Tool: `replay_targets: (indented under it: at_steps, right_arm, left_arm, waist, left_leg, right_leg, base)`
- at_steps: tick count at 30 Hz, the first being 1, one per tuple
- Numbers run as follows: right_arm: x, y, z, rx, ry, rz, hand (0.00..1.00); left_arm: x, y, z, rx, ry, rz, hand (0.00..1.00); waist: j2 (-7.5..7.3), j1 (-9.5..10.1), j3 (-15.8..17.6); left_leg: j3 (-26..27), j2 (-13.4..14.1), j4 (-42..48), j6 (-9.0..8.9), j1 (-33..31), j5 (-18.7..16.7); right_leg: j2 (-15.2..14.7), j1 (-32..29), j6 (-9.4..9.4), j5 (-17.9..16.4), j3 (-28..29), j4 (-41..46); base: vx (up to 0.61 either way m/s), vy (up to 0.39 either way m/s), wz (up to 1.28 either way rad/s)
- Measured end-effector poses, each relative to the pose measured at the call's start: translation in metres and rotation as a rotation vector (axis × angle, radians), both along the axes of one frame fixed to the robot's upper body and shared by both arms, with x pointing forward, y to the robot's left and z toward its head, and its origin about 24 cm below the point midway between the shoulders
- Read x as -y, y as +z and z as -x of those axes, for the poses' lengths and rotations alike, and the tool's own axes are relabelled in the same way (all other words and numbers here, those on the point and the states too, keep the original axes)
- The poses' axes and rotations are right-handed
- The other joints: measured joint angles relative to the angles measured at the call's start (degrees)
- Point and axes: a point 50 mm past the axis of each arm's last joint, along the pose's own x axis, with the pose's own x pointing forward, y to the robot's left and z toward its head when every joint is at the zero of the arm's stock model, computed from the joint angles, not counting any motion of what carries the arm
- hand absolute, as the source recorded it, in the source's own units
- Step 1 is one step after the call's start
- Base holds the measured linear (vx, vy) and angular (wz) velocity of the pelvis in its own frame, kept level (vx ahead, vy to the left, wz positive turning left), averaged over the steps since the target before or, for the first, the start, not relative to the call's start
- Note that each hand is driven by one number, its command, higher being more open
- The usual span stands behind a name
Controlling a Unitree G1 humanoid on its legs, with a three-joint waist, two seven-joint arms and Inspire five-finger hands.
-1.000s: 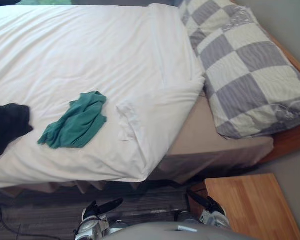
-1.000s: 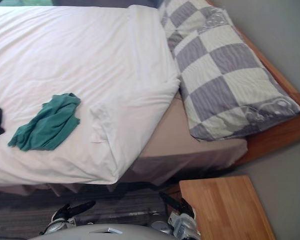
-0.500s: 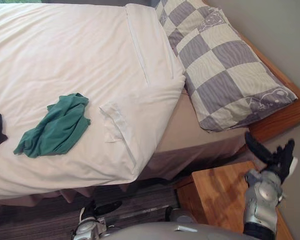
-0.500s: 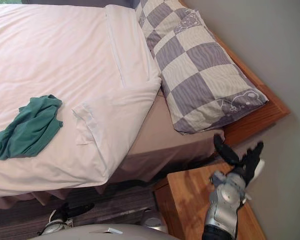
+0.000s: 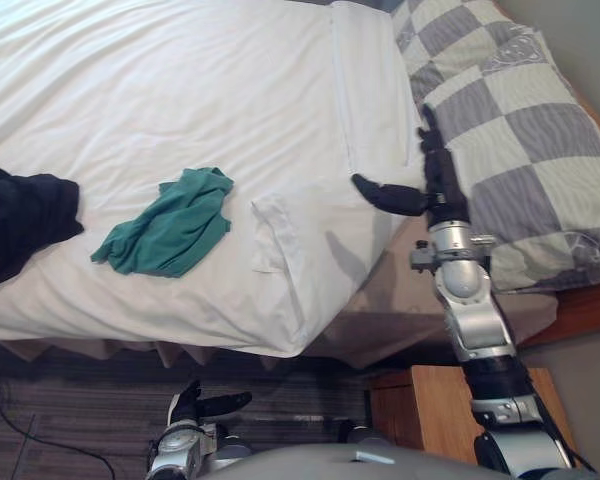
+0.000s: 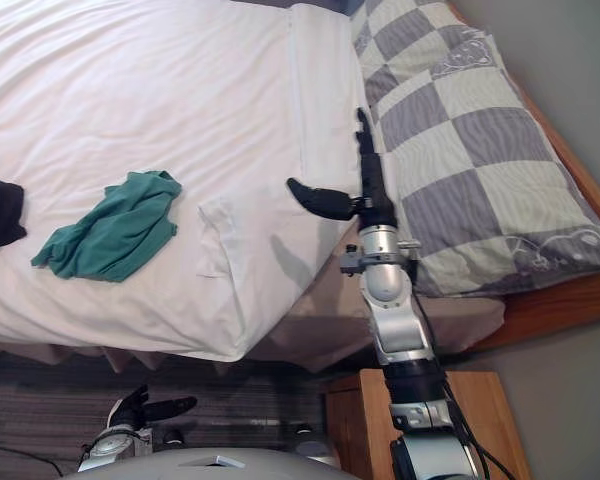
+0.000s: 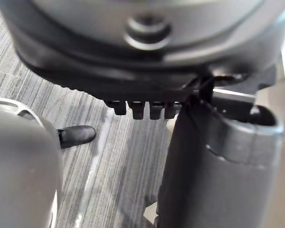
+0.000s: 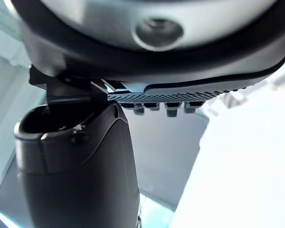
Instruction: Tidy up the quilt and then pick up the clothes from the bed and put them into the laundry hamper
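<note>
the step in hand looks like the quilt tidy. the right hand (image 5: 438, 185) hovers above the right edge of the white quilt (image 5: 210, 90), between its turned-back near corner (image 5: 295, 235) and the grey-and-cream checked pillow (image 5: 525, 130). its fingers are straight and together with the thumb spread wide, holding nothing. the left hand (image 5: 193, 410) hangs low by the floor, fingers loosely straight and empty. to do this well, lower onto the folded flap, pinch the cloth at its edge rather than its middle, and draw it right and near until the beige sheet (image 5: 395, 285) is covered flat. the crumpled green garment (image 5: 168, 222) and what seems a black garment (image 5: 20, 225) lie on the quilt's near left. a gentle pull should keep them from sliding.
</note>
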Motion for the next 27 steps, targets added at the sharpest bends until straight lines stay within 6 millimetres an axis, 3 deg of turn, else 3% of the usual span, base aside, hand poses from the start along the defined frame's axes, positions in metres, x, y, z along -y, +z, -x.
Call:
replay_targets:
  at_steps: [7,11,15,16,23,27]
  right_arm:
    - [-0.013,0.006,-0.029,-0.034,0.035,0.053,1.0]
    - [-0.007,-0.021,-0.035,-0.154,0.005,0.079,1.0]
    - [-0.003,-0.048,-0.036,-0.256,-0.023,0.197,1.0]
    - [-0.003,-0.049,-0.038,-0.259,-0.027,0.221,0.0]
    - [-0.003,-0.048,-0.049,-0.257,-0.053,0.401,0.0]
    - [0.001,-0.047,-0.049,-0.253,-0.071,0.401,0.0]
  left_arm:
    - [-0.008,0.003,-0.003,0.013,0.007,-0.032,1.0]
    - [-0.007,0.001,0.006,-0.006,0.02,-0.029,1.0]
    - [-0.006,0.003,0.003,0.024,0.042,-0.016,1.0]
    - [-0.006,0.003,0.002,0.03,0.036,-0.018,1.0]
    - [-0.005,0.006,-0.004,0.054,0.001,-0.025,1.0]
    - [-0.004,0.006,-0.005,0.054,-0.001,-0.025,1.0]
  waist:
    - [2.21,2.48,3.8]
    - [3.35,2.81,5.9]
    - [4.06,3.25,7.0]
    - [4.08,3.22,7.3]
    - [4.09,3.79,7.5]
    - [4.05,3.72,7.5]
  left_leg:
    - [-2.4,0.0,1.1,0.26,-3.0,0.0]
    - [-3.7,0.1,2.0,0.36,-5.3,0.1]
    - [-3.9,0.4,2.9,0.37,-6.4,0.1]
    - [-4.1,0.5,3.5,0.37,-6.4,0.1]
    - [-4.6,1.1,5.0,0.19,-7.1,0.3]
    - [-4.0,1.1,5.0,0.18,-6.8,0.3]
  right_leg:
    - [-0.2,-1.0,-0.13,1.0,-0.7,0.0]
    - [-0.2,-2.1,-0.12,1.0,-1.5,0.2]
    - [-0.2,-3.0,-0.11,1.0,-1.5,1.3]
    - [-0.3,-3.0,-0.11,1.0,-1.5,2.0]
    - [-0.1,-3.9,-0.11,0.9,-1.6,4.3]
    - [-0.2,-3.9,-0.12,0.9,-1.3,4.2]
  base:
    - [0.01,0.009,0.17]
    - [0.02,-0.014,0.16]
    - [0.04,-0.012,0.05]
    - [0.03,-0.012,0.04]
    - [0.02,-0.01,0.03]
    - [0.01,-0.004,-0.05]
